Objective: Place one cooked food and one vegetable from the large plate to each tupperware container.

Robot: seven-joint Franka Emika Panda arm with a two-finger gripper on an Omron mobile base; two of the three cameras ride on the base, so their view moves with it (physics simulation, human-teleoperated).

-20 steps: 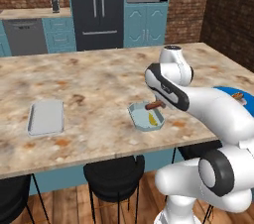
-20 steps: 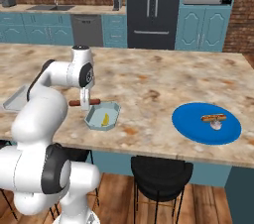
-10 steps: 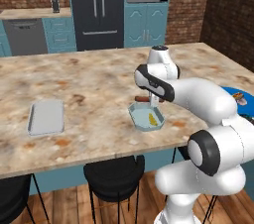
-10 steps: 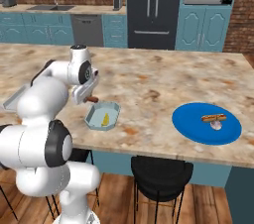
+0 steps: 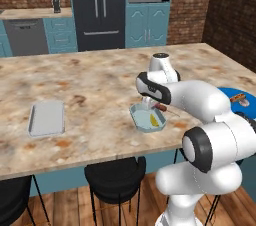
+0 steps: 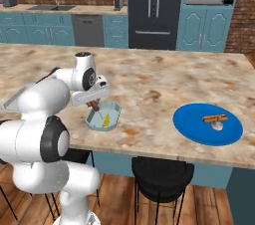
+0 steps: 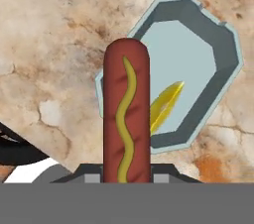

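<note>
- The gripper [image 7: 126, 178] holds the sausage [image 7: 126, 114] between partly closed jaws; the red-brown length with its yellow squiggle points straight out from the hand, above the far rim of the octagonal container [image 7: 225, 44]
- The corn piece [image 7: 163, 106] already lies inside that tray, against its near side; in the right base view the octagonal container [image 6: 113, 117] sits close to the counter's front edge, with the gripper [image 6: 94, 105] just over its left rim
- The large plate [image 6: 189, 119] lies well apart to the right and carries the hot dog [image 6: 215, 118] and the garlic bulb [image 6: 217, 126], just beside each other; the rectangular container [image 5: 46, 118] waits far to the left, with nothing in it
- Risks, as I judge them: the sausage looks longer than the tray's floor is wide, so a release from here could leave one end on the rim and let it tip onto the counter [image 5: 95, 82]; a drop onto the corn may knock it about; a low push on the rim could slide the light tray toward the front edge
- Room: bare counter lies behind and left of the tray, so a shift inward over the tray's middle looks free; the front edge gives little margin
</note>
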